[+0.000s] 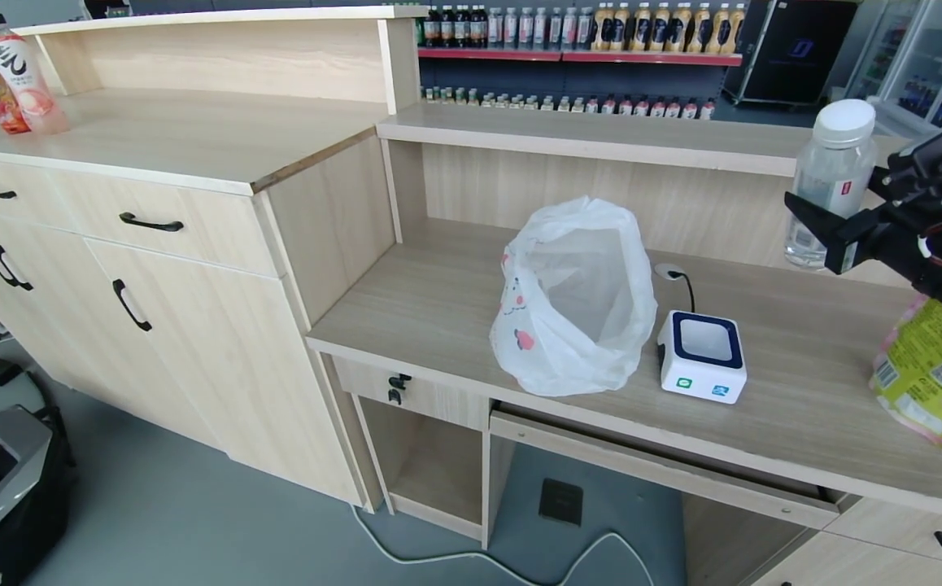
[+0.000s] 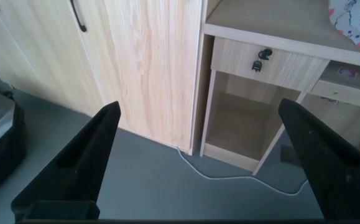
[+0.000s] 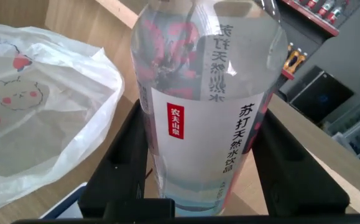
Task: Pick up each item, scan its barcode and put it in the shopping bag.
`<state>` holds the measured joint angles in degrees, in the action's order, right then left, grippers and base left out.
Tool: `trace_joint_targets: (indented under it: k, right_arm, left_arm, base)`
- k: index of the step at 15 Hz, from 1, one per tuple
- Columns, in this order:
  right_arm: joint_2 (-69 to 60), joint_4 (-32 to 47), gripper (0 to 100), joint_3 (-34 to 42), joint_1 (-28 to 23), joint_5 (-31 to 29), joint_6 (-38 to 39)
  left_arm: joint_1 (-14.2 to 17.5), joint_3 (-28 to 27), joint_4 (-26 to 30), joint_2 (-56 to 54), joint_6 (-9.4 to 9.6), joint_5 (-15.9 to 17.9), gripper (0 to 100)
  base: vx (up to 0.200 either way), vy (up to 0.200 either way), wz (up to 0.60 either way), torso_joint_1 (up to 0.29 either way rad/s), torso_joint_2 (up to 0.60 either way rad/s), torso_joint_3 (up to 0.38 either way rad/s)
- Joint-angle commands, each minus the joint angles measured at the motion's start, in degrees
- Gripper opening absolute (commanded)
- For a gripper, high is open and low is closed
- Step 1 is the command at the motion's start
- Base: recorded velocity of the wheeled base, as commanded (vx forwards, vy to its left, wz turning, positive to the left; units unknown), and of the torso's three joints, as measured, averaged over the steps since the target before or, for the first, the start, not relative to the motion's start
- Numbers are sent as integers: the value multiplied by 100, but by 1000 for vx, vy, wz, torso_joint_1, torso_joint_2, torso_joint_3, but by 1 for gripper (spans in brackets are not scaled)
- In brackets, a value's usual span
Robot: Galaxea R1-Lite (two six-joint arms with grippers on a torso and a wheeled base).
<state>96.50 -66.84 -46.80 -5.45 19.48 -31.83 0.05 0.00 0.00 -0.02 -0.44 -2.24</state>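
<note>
My right gripper (image 1: 841, 236) is shut on a clear water bottle (image 1: 833, 175) with a white cap, held upright at the right end of the counter. In the right wrist view the bottle (image 3: 207, 106) stands between the two black fingers (image 3: 120, 162). A white plastic shopping bag (image 1: 573, 297) stands open mid-counter, and it also lies to the left of the bottle as the bag (image 3: 36, 118). The white scanner (image 1: 703, 354) sits just right of the bag. A green-yellow snack pouch (image 1: 926, 370) lies at the counter's right edge. My left gripper (image 2: 198, 168) hangs open over the floor beside the cabinet.
The wooden counter (image 1: 796, 391) has a raised back ledge (image 1: 601, 134) and a pull-out tray below its front edge. A taller cabinet (image 1: 178, 138) on the left carries two drink bottles (image 1: 15, 73). Drink shelves (image 1: 569, 32) stand behind. A cable (image 1: 471, 557) trails on the floor.
</note>
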Motion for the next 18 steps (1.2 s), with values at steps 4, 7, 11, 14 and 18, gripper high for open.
trace_joint_targets:
  k: [4, 7, 11, 14, 18]
  right_arm:
    - [440, -127, 0, 39, 44, 29, -271]
    - [958, -620, 0, -31, 114, 557, -561]
    - [1363, -1041, 0, -66, 202, 1023, -772]
    - [1820, -1270, 0, -391, 237, 1154, -922]
    - [2048, -1288, 0, -690, 360, 1190, -939]
  left_arm:
    - [4, 0, 0, 2, -9, -4, 100]
    - [4, 0, 0, 2, 0, -4, 100]
    - [4, 0, 0, 2, -9, -4, 100]
    - [4, 0, 0, 2, 0, -4, 100]
    - [4, 0, 0, 2, -9, -4, 100]
  base:
    - [0, 0, 0, 0, 0, 0]
    - [0, 0, 0, 0, 0, 0]
    - [0, 0, 0, 0, 0, 0]
    - [0, 0, 0, 0, 0, 0]
    - [0, 0, 0, 0, 0, 0]
